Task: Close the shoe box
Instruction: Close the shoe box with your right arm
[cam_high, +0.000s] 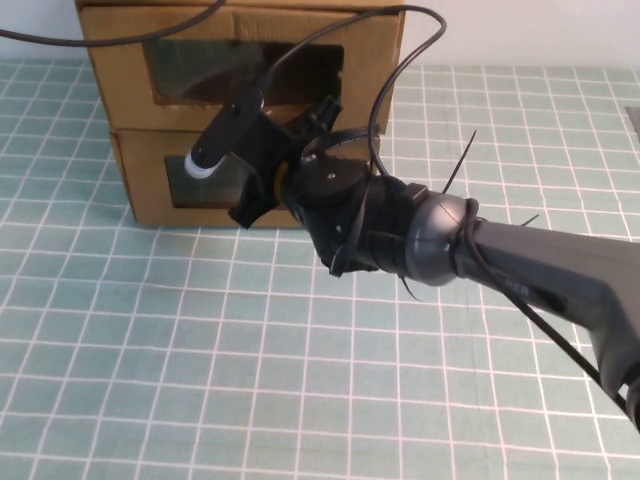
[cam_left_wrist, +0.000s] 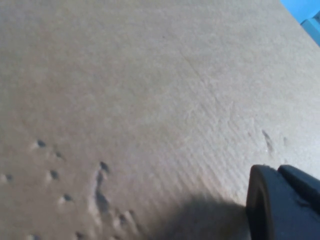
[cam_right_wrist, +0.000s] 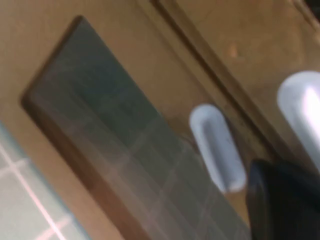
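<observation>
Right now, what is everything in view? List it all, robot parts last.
upper box: one, brown cardboard, windowed, far left of the table, atop the lower box.
lower box: one, brown cardboard, windowed, underneath.
pull tabs: two, white, one on each side of the boxes' seam.
tablecloth: one, green, white grid.
cable: one, black, past the upper box's right corner.
right tool: one, black, at the boxes' fronts.
left tool: one, black, close against cardboard.
</observation>
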